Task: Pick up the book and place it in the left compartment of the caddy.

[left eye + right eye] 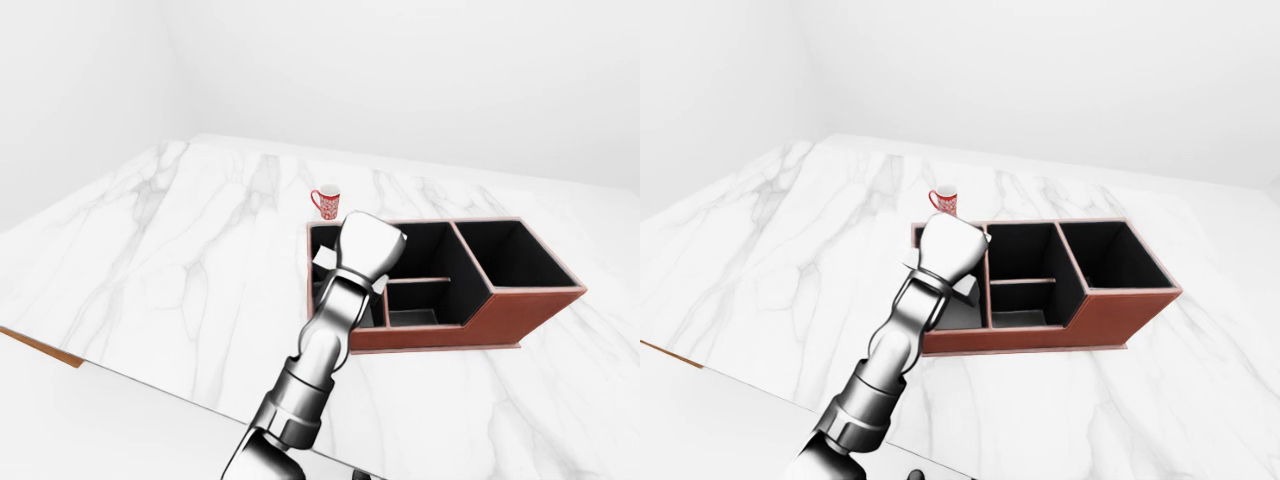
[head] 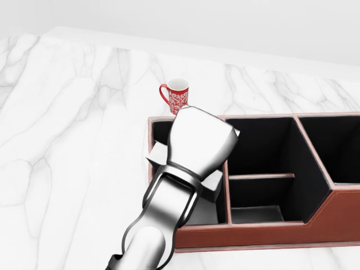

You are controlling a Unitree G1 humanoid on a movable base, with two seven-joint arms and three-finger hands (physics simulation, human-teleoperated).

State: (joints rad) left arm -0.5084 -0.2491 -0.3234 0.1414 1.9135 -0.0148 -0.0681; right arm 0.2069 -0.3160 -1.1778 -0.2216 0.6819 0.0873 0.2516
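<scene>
The left hand (image 2: 197, 147) hung over the left compartment of the caddy (image 2: 315, 222), its chrome back toward the camera. The fingers were hidden beneath it, so whether they gripped anything could not be told. The book (image 2: 212, 183) could not be seen; any contact with the caddy floor was hidden. The caddy was brown outside and black inside, with a divided middle section and a large right bay, resting on the white marble worktop (image 1: 180, 270). A red patterned mug (image 2: 176, 94) stood upright just above the caddy's top-left corner in the head view. No right hand in view.
</scene>
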